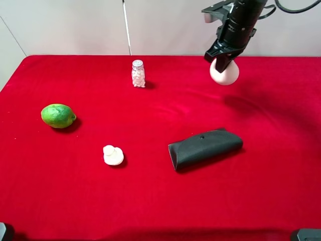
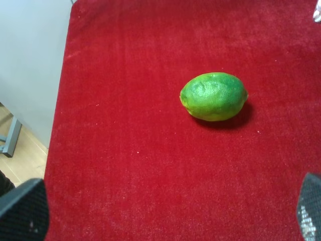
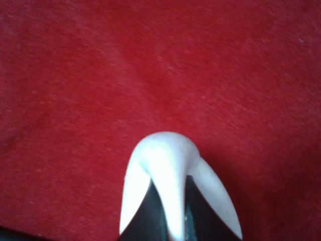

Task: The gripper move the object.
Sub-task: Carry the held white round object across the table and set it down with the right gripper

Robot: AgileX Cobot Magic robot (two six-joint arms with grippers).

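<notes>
**Step in hand:** carrying. The right end effector (image 1: 223, 64) is clenched on the object (image 1: 225, 73) and holds it clear of the red surface (image 1: 160, 211), near the far edge and toward the far right corner. A soft shadow falls on the cloth beneath. By my judgement the lift is done and the set-down is not yet begun.

**Next move calls for:** travel to the chosen spot, a slow descent until the object rests on the cloth, then release. The black pouch (image 1: 204, 148), nearer the middle, lies closest to any path toward the near edge and should be cleared.

**Object, appearance:** off-white, smooth, rounded, with no markings. In the right wrist view the two dark fingers (image 3: 150, 216) sit either side of a pale ridge of it, so the hold looks narrow and a tilt on release is possible.

**Left end effector** (image 2: 168, 208): released, tips wide apart, idle, facing from a distance the lime (image 2: 214, 96) near the left edge.

**Also present:** small jar of white pellets (image 1: 138, 73) near the far edge; white mushroom-like piece (image 1: 113, 155) toward the near edge.
</notes>
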